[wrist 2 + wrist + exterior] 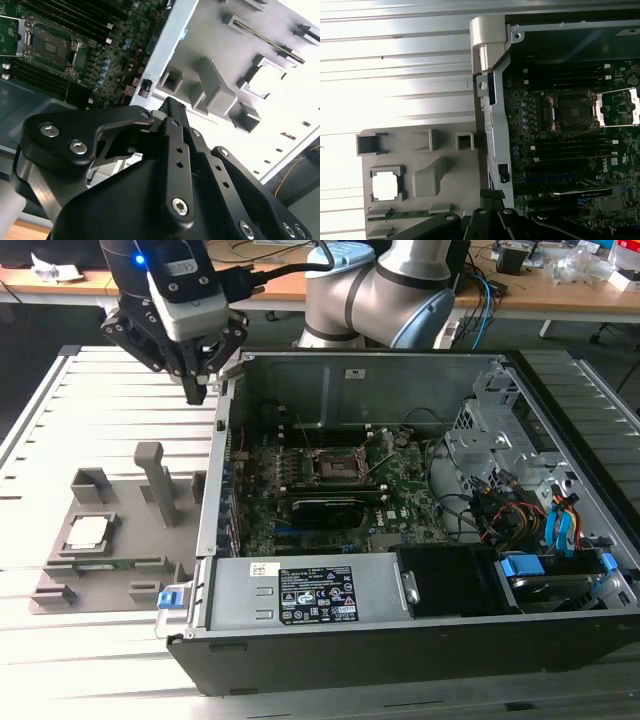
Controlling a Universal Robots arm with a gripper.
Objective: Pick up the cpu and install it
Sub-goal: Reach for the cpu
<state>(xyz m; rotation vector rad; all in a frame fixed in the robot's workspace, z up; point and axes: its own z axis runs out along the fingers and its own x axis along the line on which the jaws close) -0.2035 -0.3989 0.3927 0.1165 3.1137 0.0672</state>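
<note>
Item: small flat square cpu with a pale silver-grey metal top, seated in a walled recess of a grey plastic fixture tray. The tray lies just beside the open black computer case, on the exterior view's left, on a ribbed silver surface. The recess probably keeps the cpu located for pickup. It lies flat, top up, edges parallel to the case wall; being square, it has no long axis. Black pincer: closed, gripping nothing, raised just outside the case's corner, well apart from the cpu. Dark metal-framed socket: inside the case, apparently unfilled.
</note>
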